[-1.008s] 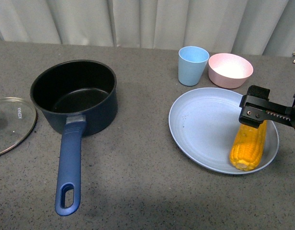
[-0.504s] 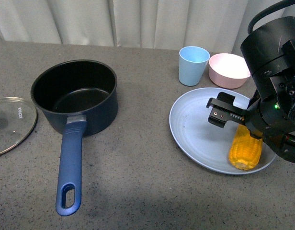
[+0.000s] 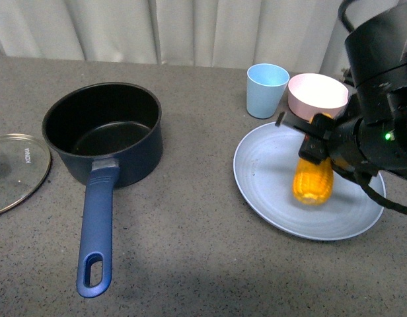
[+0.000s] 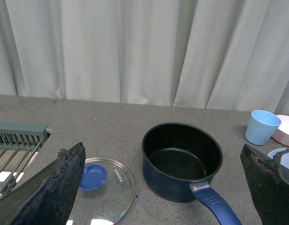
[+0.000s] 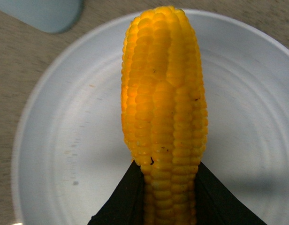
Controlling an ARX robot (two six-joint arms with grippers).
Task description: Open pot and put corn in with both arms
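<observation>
The dark navy pot (image 3: 102, 131) stands open at the table's left, its blue handle (image 3: 96, 231) pointing toward me. Its glass lid (image 3: 15, 170) with a blue knob lies flat to its left, also in the left wrist view (image 4: 100, 187). My right gripper (image 3: 317, 146) is shut on the yellow corn (image 3: 312, 178) and holds it lifted above the light blue plate (image 3: 269, 191). In the right wrist view the corn (image 5: 164, 108) sticks out between the black fingers (image 5: 121, 201). My left gripper (image 4: 165, 187) is open and empty, held level on the near side of the pot (image 4: 182, 157). It is out of the front view.
A light blue cup (image 3: 266, 90) and a pink bowl (image 3: 317, 96) stand behind the plate. A grey rack (image 4: 18, 140) shows at the far left in the left wrist view. White curtains hang behind the table.
My right gripper has lifted the corn off the plate and carried it left, toward the plate's middle. The pot and the lid have not moved.
</observation>
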